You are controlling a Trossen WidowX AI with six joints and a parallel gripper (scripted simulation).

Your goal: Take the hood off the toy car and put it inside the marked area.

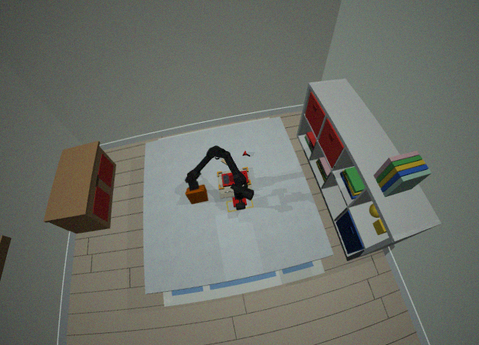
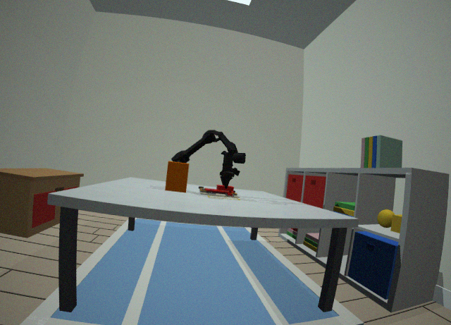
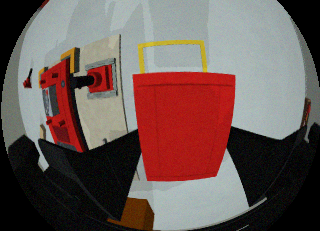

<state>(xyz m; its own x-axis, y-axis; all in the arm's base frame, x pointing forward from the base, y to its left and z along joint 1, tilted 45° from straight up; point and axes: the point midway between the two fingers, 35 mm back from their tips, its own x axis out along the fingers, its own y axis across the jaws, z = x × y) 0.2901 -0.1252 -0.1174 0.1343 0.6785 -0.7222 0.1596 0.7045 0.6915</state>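
Left: orange base block (image 1: 196,194) on white table (image 1: 185,241). Centre: toy car (image 3: 63,106) on beige plate, just left of red hood (image 3: 183,126). Hood clamped in gripper (image 3: 186,181), overlapping near edge of yellow-outlined marked area (image 3: 171,46). Right: shelf unit (image 1: 361,113).

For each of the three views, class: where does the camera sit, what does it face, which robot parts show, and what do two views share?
Top: high above, looking down on the table, whole arm visible.
Exterior: low, beyond the table's edge, facing the arm and shelf unit.
Wrist: on the gripper, looking down at the held red hood and yellow marked area; dark fingers show.
Shared: top and wrist both show the toy car.
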